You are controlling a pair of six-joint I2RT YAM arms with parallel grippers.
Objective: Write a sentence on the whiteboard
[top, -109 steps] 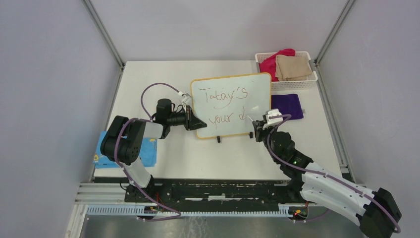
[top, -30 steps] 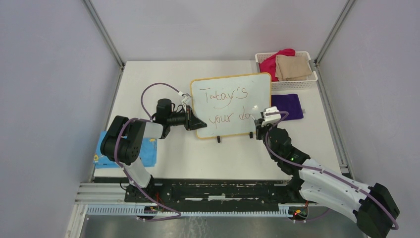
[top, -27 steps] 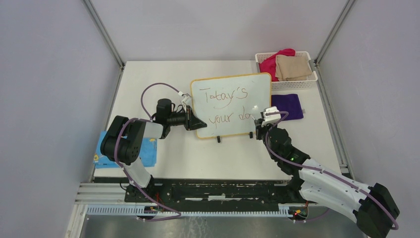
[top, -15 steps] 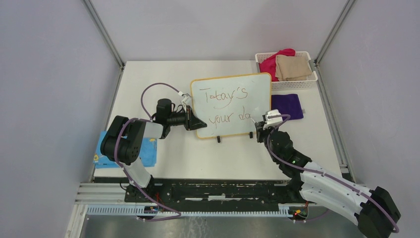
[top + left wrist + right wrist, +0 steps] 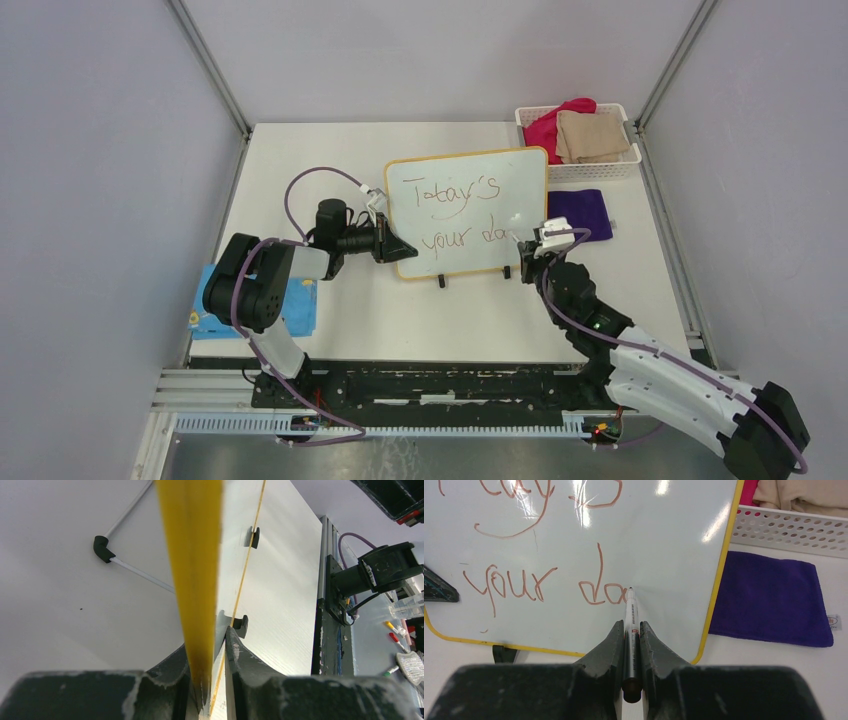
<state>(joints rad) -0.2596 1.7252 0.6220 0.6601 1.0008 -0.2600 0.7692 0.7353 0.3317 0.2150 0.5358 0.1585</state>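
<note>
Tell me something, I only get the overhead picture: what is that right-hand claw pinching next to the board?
Observer: A thin white marker, held lengthwise by the right gripper.
Operator: Is it actually writing?
Observer: Its dark tip sits at the whiteboard, right where the last letter of the sentence ends, after "your da".
Operator: And the other claw?
Observer: The left gripper is clamped on the board's yellow frame, one finger on each face.
</note>
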